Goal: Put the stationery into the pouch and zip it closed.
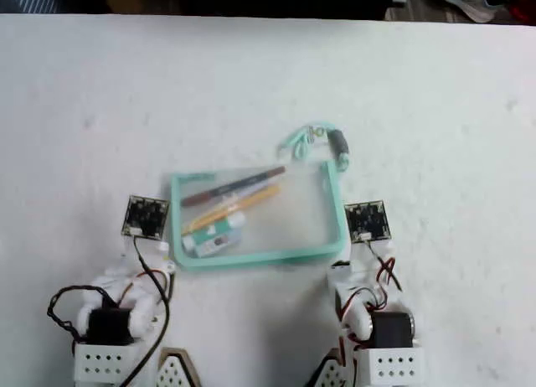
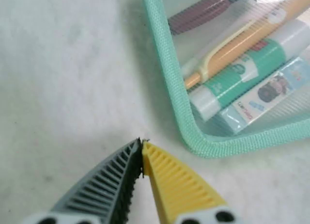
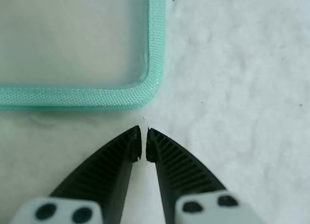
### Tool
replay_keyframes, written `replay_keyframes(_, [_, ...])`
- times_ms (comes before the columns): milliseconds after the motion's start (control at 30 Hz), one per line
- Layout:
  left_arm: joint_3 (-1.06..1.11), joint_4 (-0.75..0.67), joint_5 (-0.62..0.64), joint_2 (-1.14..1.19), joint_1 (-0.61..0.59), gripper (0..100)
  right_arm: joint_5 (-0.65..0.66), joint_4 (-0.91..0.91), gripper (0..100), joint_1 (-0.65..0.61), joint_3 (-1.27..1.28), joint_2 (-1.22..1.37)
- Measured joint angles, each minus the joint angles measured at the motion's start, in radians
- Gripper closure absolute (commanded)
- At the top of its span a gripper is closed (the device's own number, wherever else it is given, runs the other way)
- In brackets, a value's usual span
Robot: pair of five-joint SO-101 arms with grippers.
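A clear pouch with a mint-green trim [image 1: 251,258] lies flat in the middle of the table. Inside it are a dark brown pen [image 1: 230,188], an orange pen [image 1: 233,206], a green-and-white glue stick [image 2: 242,73] and a small eraser [image 2: 264,95]. A mint cord with a dark pull [image 1: 337,141] lies at the pouch's far right corner. My left gripper [image 2: 142,149] is shut and empty on the table just off the pouch's near left corner [image 2: 193,141]. Shut and empty as well, my right gripper [image 3: 143,136] sits just off the near right corner [image 3: 145,86].
The table is a white cloth surface with bare room on every side of the pouch. The left arm [image 1: 126,295] and the right arm [image 1: 368,307] sit at the near edge. Dark clutter lies beyond the far edge.
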Motion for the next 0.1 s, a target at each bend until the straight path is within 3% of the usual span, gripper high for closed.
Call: replay_keyframes(100, [0.000,0.000,0.000,0.000,0.000,98,0.000,0.000,97.8,0.000,0.000,0.000])
